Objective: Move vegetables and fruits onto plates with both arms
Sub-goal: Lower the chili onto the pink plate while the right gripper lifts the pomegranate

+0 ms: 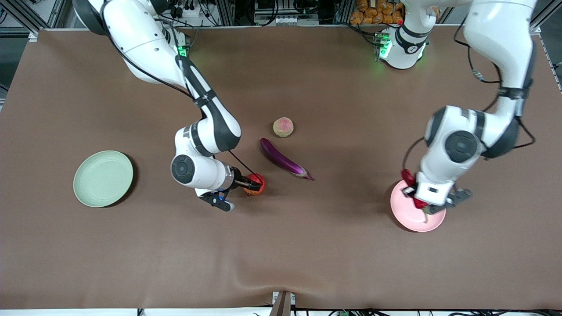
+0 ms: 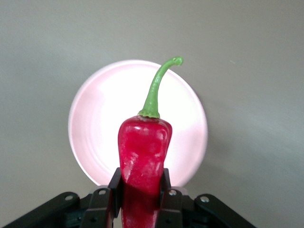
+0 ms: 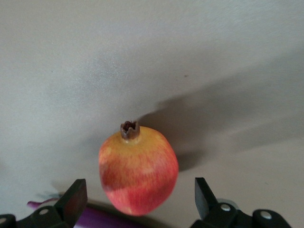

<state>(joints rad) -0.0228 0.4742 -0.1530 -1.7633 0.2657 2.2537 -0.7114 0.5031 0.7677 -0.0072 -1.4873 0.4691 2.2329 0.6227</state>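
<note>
My left gripper (image 1: pixel 417 196) is shut on the red chili pepper (image 1: pixel 408 177) and holds it over the pale pink plate (image 1: pixel 406 215). In the left wrist view the chili (image 2: pixel 144 152) stands between the shut fingers (image 2: pixel 115 183), green stem outward, above the plate (image 2: pixel 99 118). My right gripper (image 1: pixel 250 183) is open with a finger on each side of the red-orange fruit (image 1: pixel 257 186), not touching it. In the right wrist view the fruit (image 3: pixel 137 168) lies on the table between the fingers (image 3: pixel 76 199). The purple eggplant (image 1: pixel 283 160) and the yellow-green fruit (image 1: pixel 283 127) lie mid-table.
The pale green plate (image 1: pixel 103 178) sits toward the right arm's end of the table, with nothing on it. The eggplant's edge (image 3: pixel 95 219) shows close beside the right gripper. A brown cloth (image 1: pixel 281 263) covers the table.
</note>
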